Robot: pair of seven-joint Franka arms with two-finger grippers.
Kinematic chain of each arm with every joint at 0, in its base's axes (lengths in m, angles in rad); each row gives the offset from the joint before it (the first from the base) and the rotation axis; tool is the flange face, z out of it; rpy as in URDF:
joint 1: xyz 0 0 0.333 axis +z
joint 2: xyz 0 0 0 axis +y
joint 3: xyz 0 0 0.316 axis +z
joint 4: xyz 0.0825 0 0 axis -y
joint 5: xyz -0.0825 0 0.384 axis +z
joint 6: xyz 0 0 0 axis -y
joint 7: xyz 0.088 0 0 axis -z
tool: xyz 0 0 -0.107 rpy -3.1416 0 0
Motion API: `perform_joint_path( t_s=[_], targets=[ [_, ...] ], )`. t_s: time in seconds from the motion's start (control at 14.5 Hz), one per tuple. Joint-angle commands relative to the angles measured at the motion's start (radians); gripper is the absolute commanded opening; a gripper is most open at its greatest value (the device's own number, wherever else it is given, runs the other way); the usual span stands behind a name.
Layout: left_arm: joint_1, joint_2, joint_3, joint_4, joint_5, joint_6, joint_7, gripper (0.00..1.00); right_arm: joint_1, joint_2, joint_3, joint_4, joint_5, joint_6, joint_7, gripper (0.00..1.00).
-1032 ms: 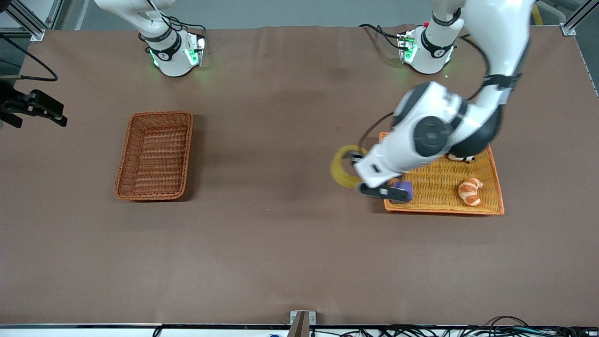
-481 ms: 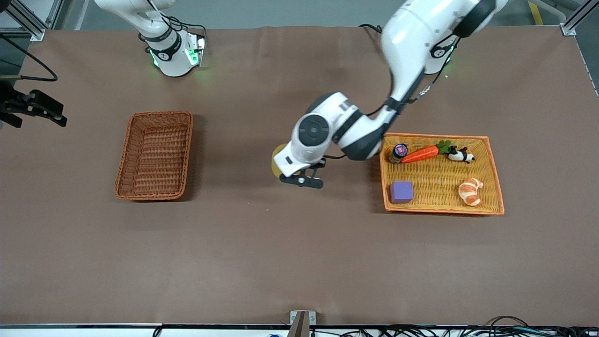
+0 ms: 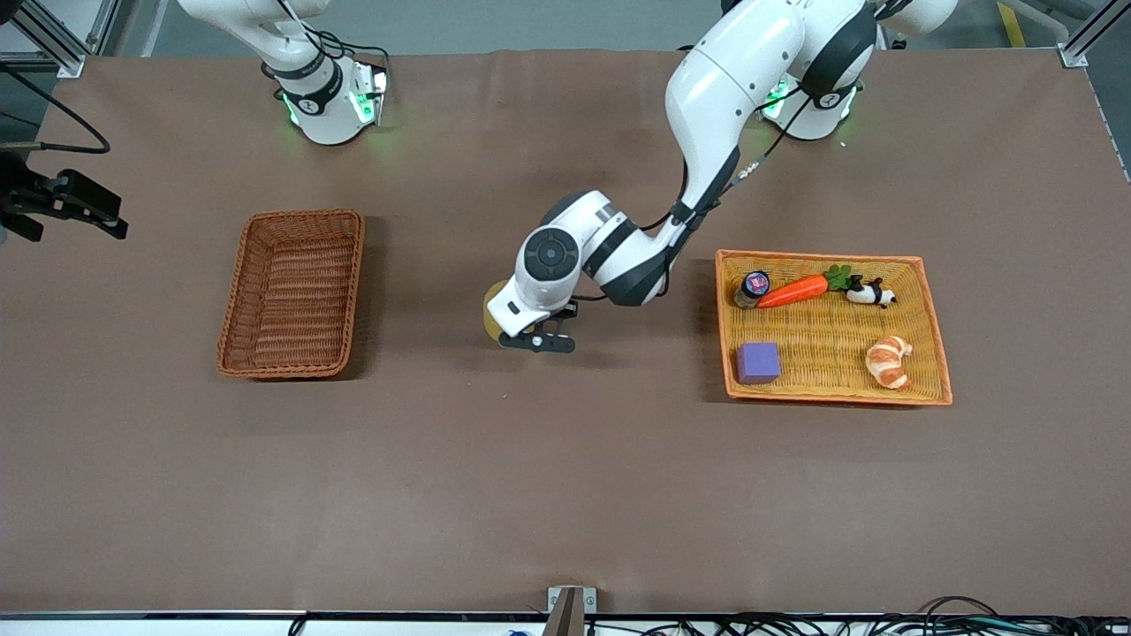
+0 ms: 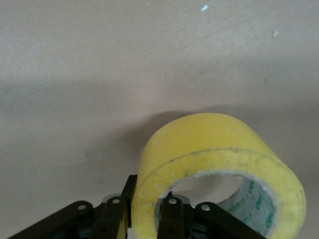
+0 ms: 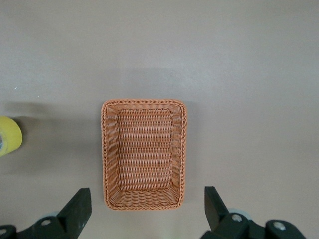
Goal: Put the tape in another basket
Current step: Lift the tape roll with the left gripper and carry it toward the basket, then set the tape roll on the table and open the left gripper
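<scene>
The yellowish tape (image 3: pixel 491 316) is a ring held on edge in my left gripper (image 3: pixel 537 342), over bare table between the tray and the basket. In the left wrist view one finger (image 4: pixel 125 198) is outside the tape (image 4: pixel 214 144) wall and the other sits inside its hole, so my left gripper (image 4: pixel 148 211) is shut on the wall. The reddish-brown wicker basket (image 3: pixel 292 291) stands empty toward the right arm's end. My right gripper (image 5: pixel 147 215) is open, high over the basket (image 5: pixel 144 154), with the tape (image 5: pixel 9 135) at that view's edge. It is at the front view's left edge.
The yellow tray with an orange rim (image 3: pixel 835 399) lies toward the left arm's end and holds a purple cube (image 3: pixel 758 362), a carrot (image 3: pixel 793 291), a croissant (image 3: pixel 888 360), a panda toy (image 3: pixel 870 293) and a small bottle (image 3: pixel 754 288). My right gripper is over the table's edge.
My left arm has swung from the tray's edge toward the right arm's end, carrying the tape over the table's middle. The right arm has not moved.
</scene>
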Motion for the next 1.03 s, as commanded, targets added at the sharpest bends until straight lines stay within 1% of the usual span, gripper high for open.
perform_joint_path(
  t_s=[0.0, 0.07, 0.14, 0.21, 0.41, 0.55, 0.62, 0.69, 0.76, 0.89, 0.96],
  targets=[
    [0.011, -0.005, 0.006, 0.031, -0.025, -0.012, -0.014, 0.61, -0.008, -0.012, 0.005, -0.016, 0.021, 0.012, -0.005, 1.0],
    [0.012, -0.014, 0.014, 0.028, -0.024, -0.016, -0.02, 0.95, -0.012, -0.012, 0.005, -0.016, 0.021, 0.012, -0.005, 1.0],
    [0.017, -0.032, 0.016, 0.024, -0.019, -0.036, -0.032, 1.0, -0.014, -0.012, 0.005, -0.016, 0.023, 0.012, -0.005, 1.0],
    [0.025, -0.058, 0.017, 0.016, -0.016, -0.07, -0.034, 1.0, -0.014, -0.012, 0.005, -0.017, 0.021, 0.009, -0.005, 1.0],
    [0.072, -0.195, 0.026, -0.006, -0.013, -0.203, -0.016, 1.0, -0.009, -0.012, 0.005, -0.017, 0.023, 0.009, -0.003, 1.0],
    [0.113, -0.264, 0.031, -0.01, -0.013, -0.31, 0.047, 1.0, 0.003, -0.011, 0.006, -0.019, 0.024, 0.01, -0.003, 1.0],
    [0.136, -0.295, 0.051, -0.015, -0.015, -0.346, 0.09, 1.0, 0.02, -0.009, 0.006, -0.025, 0.038, 0.012, 0.001, 1.0],
    [0.156, -0.333, 0.068, -0.038, -0.019, -0.357, 0.122, 1.0, 0.041, -0.006, 0.006, -0.033, 0.061, 0.024, 0.003, 1.0],
    [0.176, -0.386, 0.088, -0.082, -0.022, -0.357, 0.148, 1.0, 0.08, -0.006, 0.006, -0.034, 0.07, 0.049, 0.012, 1.0],
    [0.192, -0.477, 0.141, -0.166, -0.027, -0.355, 0.228, 1.0, 0.173, 0.033, 0.006, -0.028, 0.064, 0.098, 0.146, 1.0],
    [0.201, -0.528, 0.179, -0.211, -0.028, -0.355, 0.271, 1.0, 0.204, 0.032, 0.006, -0.027, 0.053, 0.092, 0.182, 1.0]
  ],
)
